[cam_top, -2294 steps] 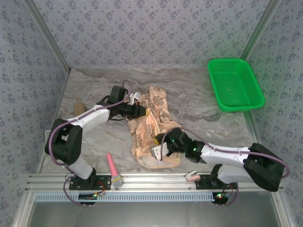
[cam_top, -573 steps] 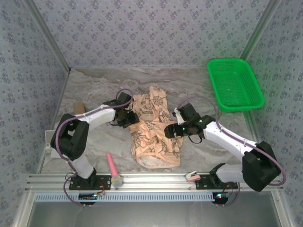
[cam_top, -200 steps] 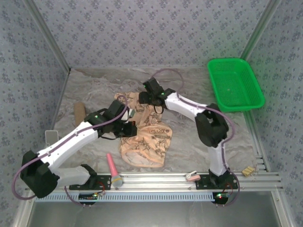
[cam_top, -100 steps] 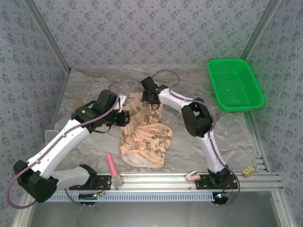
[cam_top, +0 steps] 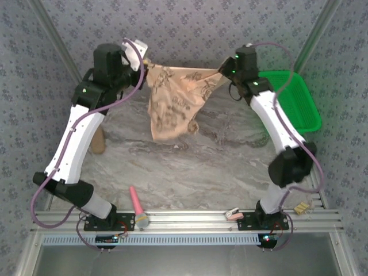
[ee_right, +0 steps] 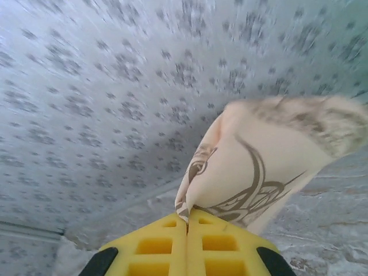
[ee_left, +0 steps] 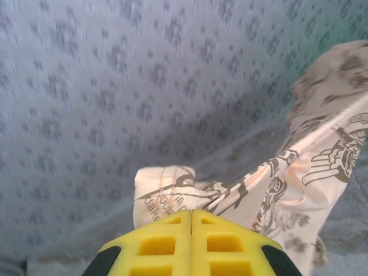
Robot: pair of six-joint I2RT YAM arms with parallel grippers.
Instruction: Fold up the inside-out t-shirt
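Top external view: one inside-out t-shirt (cam_top: 175,100) hangs in the air, stretched between two grippers held high over the far part of the table (cam_top: 218,167). The left gripper (cam_top: 144,64) is clamped on one upper corner of the cloth and the right gripper (cam_top: 223,69) on the other. The top edge runs taut from jaws to jaws. The rest droops below them, mostly under the left jaws. Whether its lowest fold touches the marble-look surface I cannot tell. The side facing this camera is peach-tan with dark compass and nautical prints.

Left wrist view: two yellow fingers (ee_left: 155,244) are pressed together with a bunched bit of stitched hem pinched between them. A few dark printed letters sit on that bunch just above the jaws, too small and curved to read. More prints trail off to the right of the jaws.

Right wrist view: two yellow fingers (ee_right: 221,244) meet on a fold bearing a dark curved-line motif, and the cloth rises up and to the right from the jaws.

From above, one green plastic basket (cam_top: 299,109) sits on the table to the right of the right jaws. Well apart from both jaws, at the near edge, lie one pink-handled tool (cam_top: 137,204), one small white clip (cam_top: 233,214) and one small tan piece (cam_top: 300,207). One brown object (cam_top: 99,141) stands below the left jaws, partly behind the left arm.
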